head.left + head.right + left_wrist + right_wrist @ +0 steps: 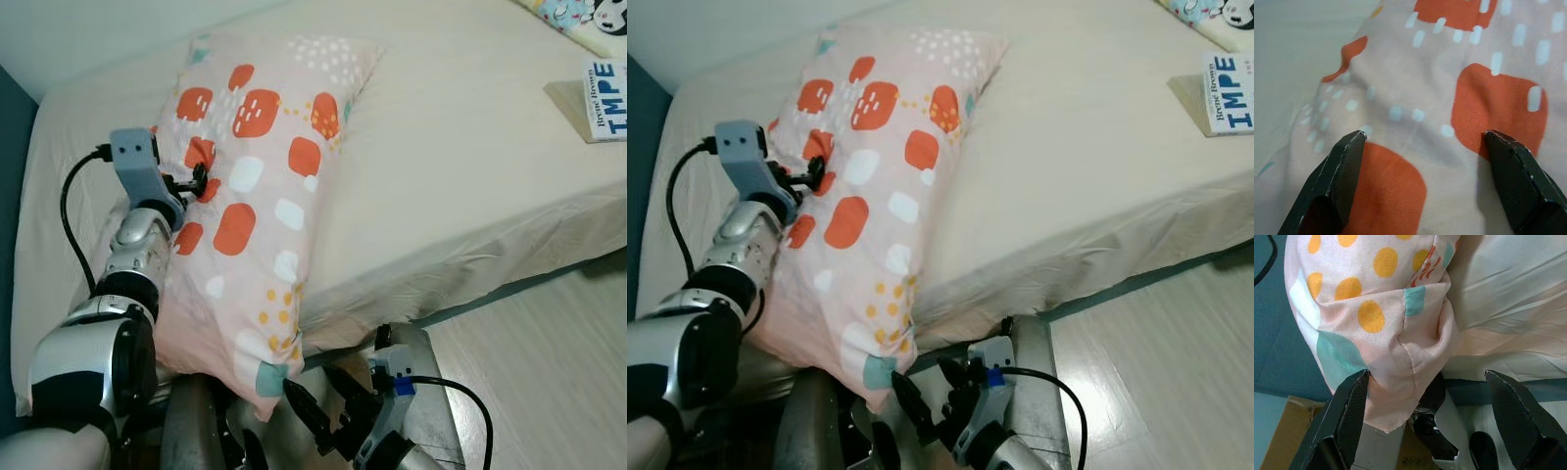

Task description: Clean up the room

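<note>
A pink pillow [265,196] with orange, white and teal patches lies lengthwise on the bed [470,147], its lower corner [1396,382] hanging over the near edge. My left gripper [199,178] is against the pillow's upper left side. In the left wrist view its fingers [1342,171] stand wide apart, open, with the pillow cloth [1420,112] bulging between them. My right gripper [318,401] is low, just under the hanging corner, open, with the corner in front of its spread fingers [1347,416].
A book [607,98] lies at the bed's right edge, and a patterned cloth [578,12] sits at the far right corner. Pale wood floor [549,343] runs along the right of the bed. A dark blue wall [12,127] is on the left.
</note>
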`<state>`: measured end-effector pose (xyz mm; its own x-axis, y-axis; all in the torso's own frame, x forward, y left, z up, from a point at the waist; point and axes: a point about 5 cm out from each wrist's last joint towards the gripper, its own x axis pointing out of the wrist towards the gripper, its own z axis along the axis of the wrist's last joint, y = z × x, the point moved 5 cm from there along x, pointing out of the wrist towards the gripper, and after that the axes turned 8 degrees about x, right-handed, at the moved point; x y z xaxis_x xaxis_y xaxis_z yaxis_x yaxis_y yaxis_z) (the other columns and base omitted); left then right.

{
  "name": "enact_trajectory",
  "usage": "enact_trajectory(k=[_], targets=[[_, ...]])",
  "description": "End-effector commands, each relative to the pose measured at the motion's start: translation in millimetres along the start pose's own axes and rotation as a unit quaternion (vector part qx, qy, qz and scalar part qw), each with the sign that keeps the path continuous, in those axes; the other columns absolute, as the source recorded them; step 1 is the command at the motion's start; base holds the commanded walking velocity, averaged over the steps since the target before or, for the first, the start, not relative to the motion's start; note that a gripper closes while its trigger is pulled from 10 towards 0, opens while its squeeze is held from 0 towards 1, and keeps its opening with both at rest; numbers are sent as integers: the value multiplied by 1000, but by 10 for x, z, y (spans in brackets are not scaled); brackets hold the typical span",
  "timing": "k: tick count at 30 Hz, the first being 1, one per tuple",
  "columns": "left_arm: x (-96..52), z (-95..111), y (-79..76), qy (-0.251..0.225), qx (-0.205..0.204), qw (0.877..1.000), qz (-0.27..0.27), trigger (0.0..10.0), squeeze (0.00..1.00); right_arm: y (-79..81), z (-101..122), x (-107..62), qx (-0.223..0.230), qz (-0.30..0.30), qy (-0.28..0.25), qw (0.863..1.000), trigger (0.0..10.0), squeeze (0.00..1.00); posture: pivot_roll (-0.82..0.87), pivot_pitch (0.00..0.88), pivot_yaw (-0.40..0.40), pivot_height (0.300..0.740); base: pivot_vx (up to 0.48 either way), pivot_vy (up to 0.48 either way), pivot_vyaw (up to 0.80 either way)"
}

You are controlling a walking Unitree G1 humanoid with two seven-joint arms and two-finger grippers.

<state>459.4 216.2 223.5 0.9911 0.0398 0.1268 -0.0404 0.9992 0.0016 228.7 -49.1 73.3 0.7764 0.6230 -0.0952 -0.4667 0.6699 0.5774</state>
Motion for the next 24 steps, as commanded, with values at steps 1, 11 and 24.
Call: enact_trajectory(k=[1,11,24], targets=[[-70,-225,153,48,37,998,20,10000,0,49,-104,-31,18,-2,16,1000,10000,0,-291,469,150,521,0,0,0],[-84,-294,227,81,93,991,41,10000,0,106,-122,-76,25,-7,20,999,10000,0,-311,488,160,521,0,0,0],[-97,-174,523,81,99,988,87,10000,0,133,-109,-110,32,-15,16,999,10000,0,-312,496,164,521,0,0,0]])
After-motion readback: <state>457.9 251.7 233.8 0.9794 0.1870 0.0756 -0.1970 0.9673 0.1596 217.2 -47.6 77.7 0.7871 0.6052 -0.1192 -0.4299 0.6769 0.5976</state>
